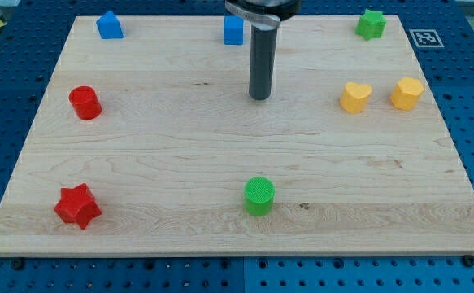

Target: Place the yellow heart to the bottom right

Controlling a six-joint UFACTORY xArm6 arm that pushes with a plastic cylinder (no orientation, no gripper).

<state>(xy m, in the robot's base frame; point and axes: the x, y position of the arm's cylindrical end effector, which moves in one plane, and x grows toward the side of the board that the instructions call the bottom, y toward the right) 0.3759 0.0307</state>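
The yellow heart (354, 96) lies on the wooden board at the view's right, upper half. A yellow hexagon block (406, 93) sits just to its right, a small gap between them. My tip (259, 97) rests on the board near the top centre, well to the left of the yellow heart and at about the same height in the view. The tip touches no block.
A blue cube (233, 30) sits just above-left of the rod. A blue house-shaped block (109, 25) is top left, a green star (371, 24) top right. A red cylinder (84, 102) is at left, a red star (77, 205) bottom left, a green cylinder (259, 195) bottom centre.
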